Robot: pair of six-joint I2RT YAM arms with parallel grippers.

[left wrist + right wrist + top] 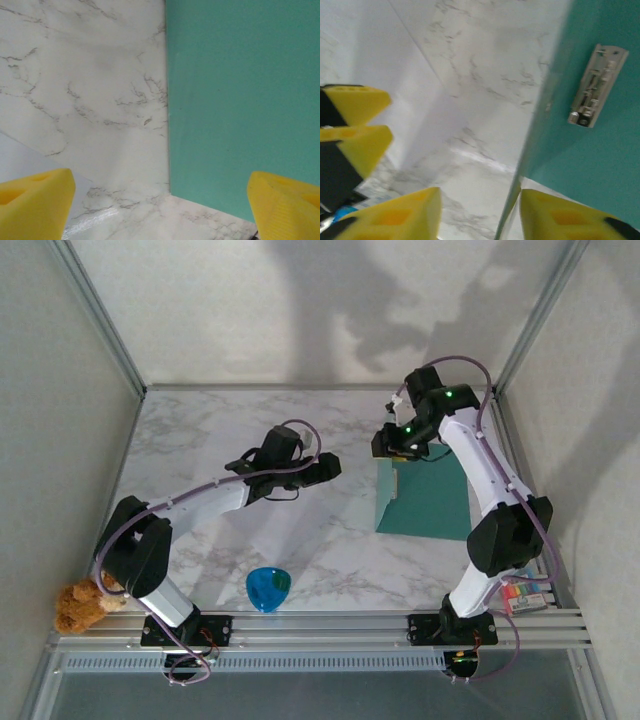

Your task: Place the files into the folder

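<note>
At the left, the left gripper (160, 202) hung released over the marble table (190, 440), just beside the folder's edge. Its yellow fingers were spread wide with nothing between them. 1 of the files (20, 156), a pale sheet, lay flat on the marble by that gripper's left finger, outside the folder and ungripped. Judging by that placing, this arm was poised to bring the sheet across. Further right, the teal folder (432, 505) lay on the table with its cover (385, 495) tilted up along the left side, and the metal clip (597, 85) showed inside. The right gripper (479, 210) straddled the cover's edge with its jaws apart, not pinching it. It was probably there to prop the folder open for the sheet.
</note>
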